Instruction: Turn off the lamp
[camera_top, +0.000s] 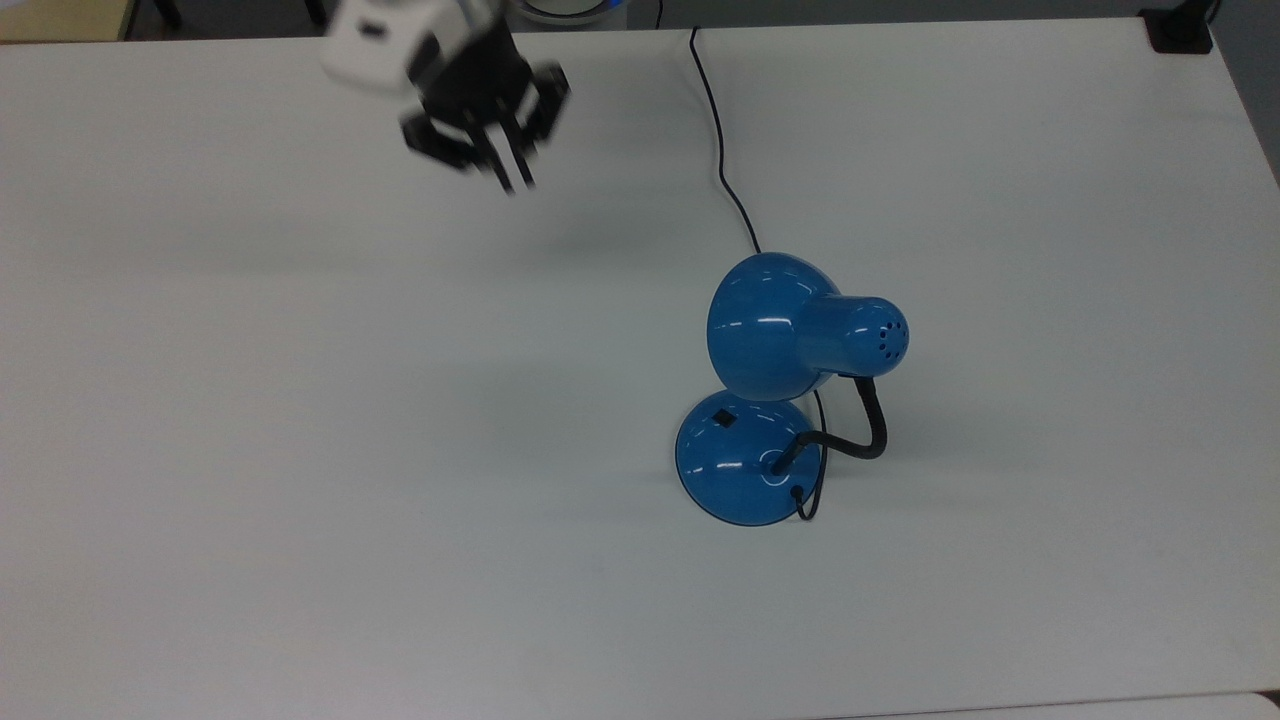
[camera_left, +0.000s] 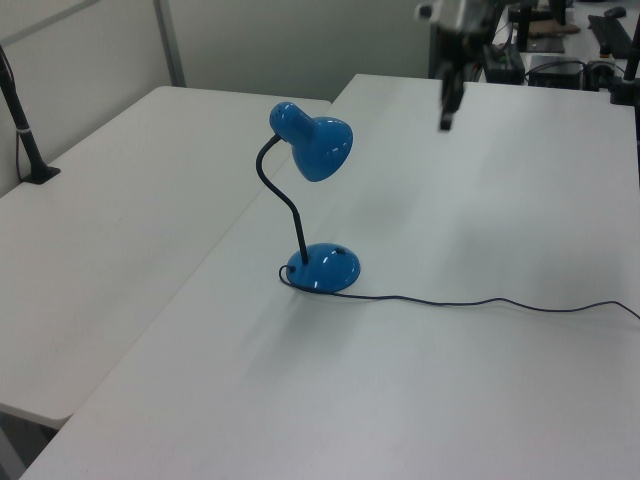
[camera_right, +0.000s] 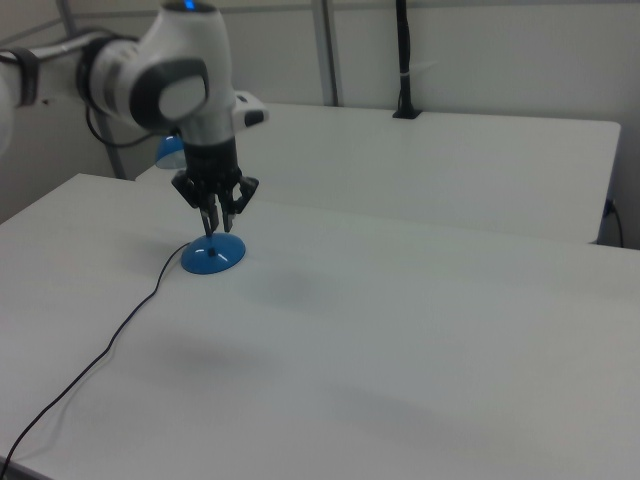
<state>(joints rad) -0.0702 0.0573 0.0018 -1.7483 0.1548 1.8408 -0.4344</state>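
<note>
The glossy blue lamp stands on the white table (camera_top: 300, 450), its bell shade (camera_top: 765, 325) bent over the round base (camera_top: 745, 465) on a black gooseneck (camera_top: 860, 440). The small black switch (camera_top: 722, 420) on the base is uncovered. No glow shows on the table under the shade. My gripper (camera_top: 515, 180) hangs high above the table, far off toward the top view's upper left, slightly open and holding nothing. In the left view the gripper (camera_left: 445, 122) is up and to the right of the shade (camera_left: 315, 147) and base (camera_left: 323, 267). In the right view the gripper (camera_right: 217, 228) hangs in front of the base (camera_right: 212, 256).
The lamp's black cord (camera_top: 720, 130) runs from the base to the table's far edge in the top view, and trails across the table (camera_left: 480, 303) in the left view. A second white table (camera_left: 110, 200) adjoins on the left view's left. A black post (camera_right: 403, 60) stands on the far table.
</note>
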